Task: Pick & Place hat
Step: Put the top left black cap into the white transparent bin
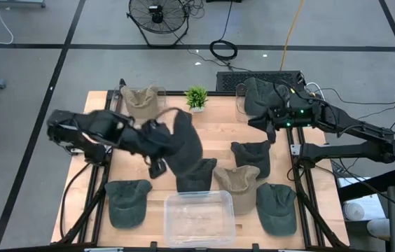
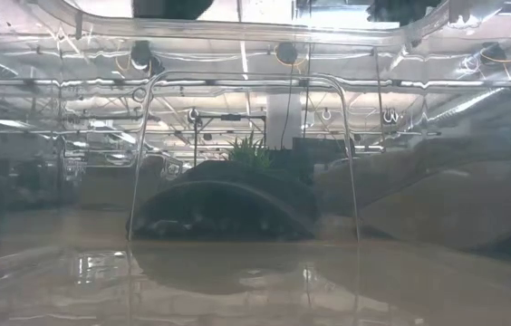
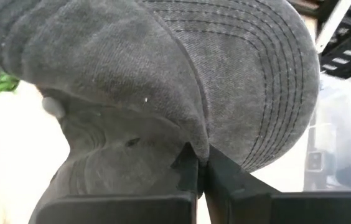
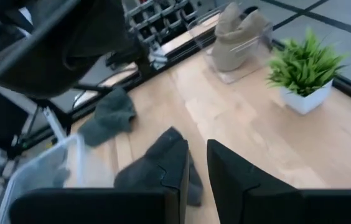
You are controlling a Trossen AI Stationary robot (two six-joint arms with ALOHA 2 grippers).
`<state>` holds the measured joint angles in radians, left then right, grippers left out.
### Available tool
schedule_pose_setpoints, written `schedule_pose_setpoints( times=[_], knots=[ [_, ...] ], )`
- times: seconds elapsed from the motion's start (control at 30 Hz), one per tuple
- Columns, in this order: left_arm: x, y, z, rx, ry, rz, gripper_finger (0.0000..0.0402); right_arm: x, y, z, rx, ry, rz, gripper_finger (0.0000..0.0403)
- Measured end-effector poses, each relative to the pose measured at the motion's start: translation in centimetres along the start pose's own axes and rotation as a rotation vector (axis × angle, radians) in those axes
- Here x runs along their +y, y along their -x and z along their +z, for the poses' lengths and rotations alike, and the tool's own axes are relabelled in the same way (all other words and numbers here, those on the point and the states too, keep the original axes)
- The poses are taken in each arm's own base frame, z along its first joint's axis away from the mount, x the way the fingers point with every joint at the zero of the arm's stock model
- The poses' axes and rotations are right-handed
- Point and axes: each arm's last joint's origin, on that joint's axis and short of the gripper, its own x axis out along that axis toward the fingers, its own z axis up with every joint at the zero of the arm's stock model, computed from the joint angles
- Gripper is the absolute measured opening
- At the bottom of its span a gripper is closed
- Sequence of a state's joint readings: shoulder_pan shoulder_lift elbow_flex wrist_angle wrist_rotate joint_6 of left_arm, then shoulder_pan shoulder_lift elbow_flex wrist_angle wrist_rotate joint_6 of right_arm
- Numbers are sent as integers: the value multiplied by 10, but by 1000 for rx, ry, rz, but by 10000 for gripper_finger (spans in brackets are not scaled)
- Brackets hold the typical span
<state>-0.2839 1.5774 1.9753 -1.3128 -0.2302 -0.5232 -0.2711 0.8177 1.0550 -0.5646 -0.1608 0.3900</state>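
Observation:
My left gripper is shut on a dark grey hat held over the middle of the wooden table. In the left wrist view the hat's crown and its stitched brim fill the picture. My right gripper hangs at the table's far right, beside a stack of dark hats. Its fingers stand a narrow gap apart with nothing between them. Several more hats lie flat on the table, among them a dark one and a tan one. My left gripper pinches the hat where the brim meets the crown, between its two fingers. The fingers come from the table's left, slanting down. The hat is lifted above the table, crown on one side of the fingers and brim on the other.
A clear plastic container stands at the near edge. A stack of tan hats in a clear holder and a small potted plant stand along the far edge. Green hats lie near left and near right.

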Motion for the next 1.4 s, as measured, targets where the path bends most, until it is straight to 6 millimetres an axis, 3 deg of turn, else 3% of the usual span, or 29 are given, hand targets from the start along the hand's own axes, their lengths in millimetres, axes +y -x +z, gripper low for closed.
schedule_pose_setpoints(
  times=[0.33, 0.67, 0.97, 1.23, 1.4],
  knots=[
    [-71, -41, 16, 42, 30, -38, 6, -2, 28, -20, 123, 40, -34, 50],
    [-120, -71, -5, 150, 57, -104, 5, -2, 45, -27, 138, 54, -34, 50],
    [-143, -113, -23, 251, 50, -71, 6, -3, 47, -30, 166, 108, -45, 50],
    [-149, -161, -36, 381, -19, -50, 7, -4, 47, -33, 197, 112, -56, 50],
    [-151, -178, -41, 430, -51, -52, 7, -4, 47, -34, 206, 111, -59, 50]
  ],
)
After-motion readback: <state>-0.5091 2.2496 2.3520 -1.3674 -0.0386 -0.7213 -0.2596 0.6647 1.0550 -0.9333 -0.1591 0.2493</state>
